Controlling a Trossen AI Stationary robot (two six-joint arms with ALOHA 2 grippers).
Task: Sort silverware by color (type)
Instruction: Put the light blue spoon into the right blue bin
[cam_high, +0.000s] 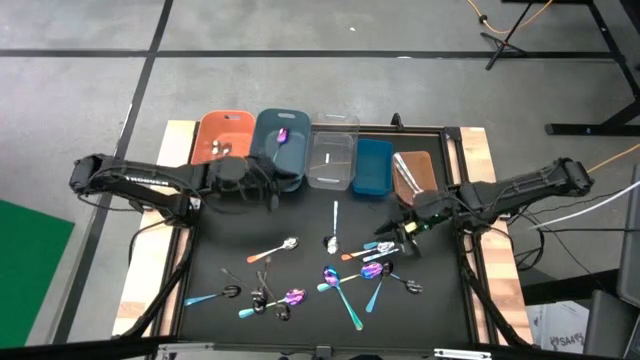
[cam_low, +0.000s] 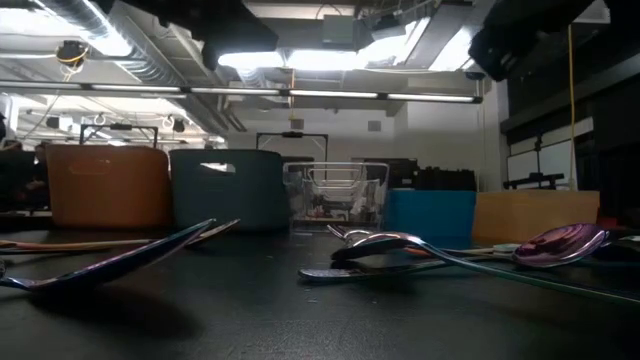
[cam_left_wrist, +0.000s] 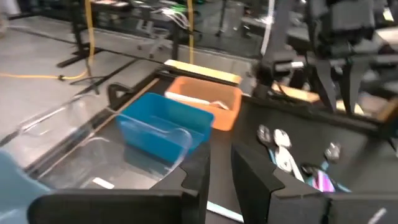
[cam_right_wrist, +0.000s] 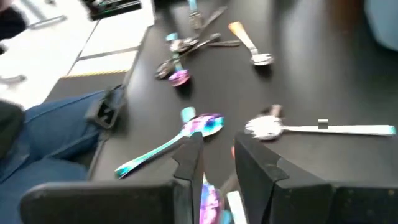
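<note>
Right gripper (cam_high: 409, 236) high over spoons (cam_high: 350, 275) clustered mid-surface, jaws narrowly parted, empty. Risk: pinching two overlapping handles (tight cluster). Left gripper (cam_high: 268, 190) near grey-blue bin (cam_high: 281, 143), slightly parted, empty.

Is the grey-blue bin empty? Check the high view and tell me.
No, an iridescent purple spoon lies inside the grey-blue bin.

Ceiling strip lights (cam_low: 330, 60) glare white in the low view, leaving the table (cam_low: 250, 320) dim and the near spoons (cam_low: 110, 265) soft. Both wrist views are motion-blurred; the high view is evenly lit.
</note>
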